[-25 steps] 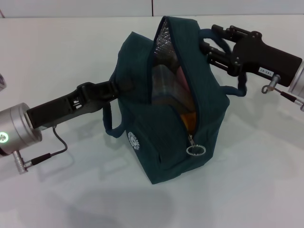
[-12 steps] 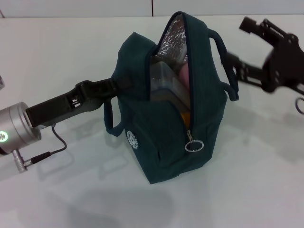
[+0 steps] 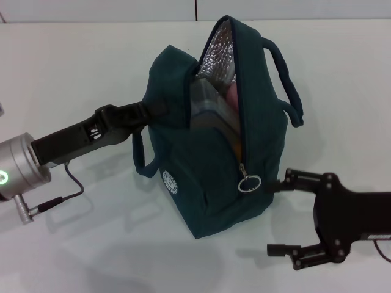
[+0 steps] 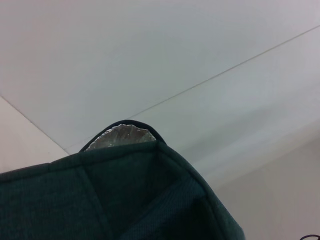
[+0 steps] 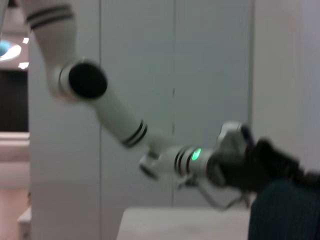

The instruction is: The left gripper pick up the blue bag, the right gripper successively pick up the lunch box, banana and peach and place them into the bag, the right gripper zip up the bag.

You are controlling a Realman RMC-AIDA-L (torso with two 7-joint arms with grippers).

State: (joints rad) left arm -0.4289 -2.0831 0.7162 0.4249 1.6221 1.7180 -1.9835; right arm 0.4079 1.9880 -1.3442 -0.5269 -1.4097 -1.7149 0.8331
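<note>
In the middle of the white surface point(image 3: 73, 73) stands the blue bag point(image 3: 211, 183), upright and gaping along its top seam, silver lining showing inside. It's soft fabric, loaded now, so my guess is it sags and shifts under any pull; it needs bracing. The left hand point(image 3: 149, 113) is doing that job, pressed together on the bag's left upper edge, though the fingertips themselves are buried in cloth. Inside, the lunch box point(image 3: 208, 104) sits tilted against the lining: rigid, the heaviest item by the look of it. Beside it shows something pink, likely the peach point(image 3: 231, 93), and lower down an orange-yellow sliver I can't name for sure.

The right hand point(image 3: 278, 217) sits low at the bag's near right corner, fingers spread, one tip just beside the zipper pull ring point(image 3: 249, 183). That ring is the place to take hold: small, metal, probably slippery, hanging at the bottom of the open zip.

In the way: the loop handle point(image 3: 287, 79) arching over the right side, and the lunch box pushing the seam apart.
</note>
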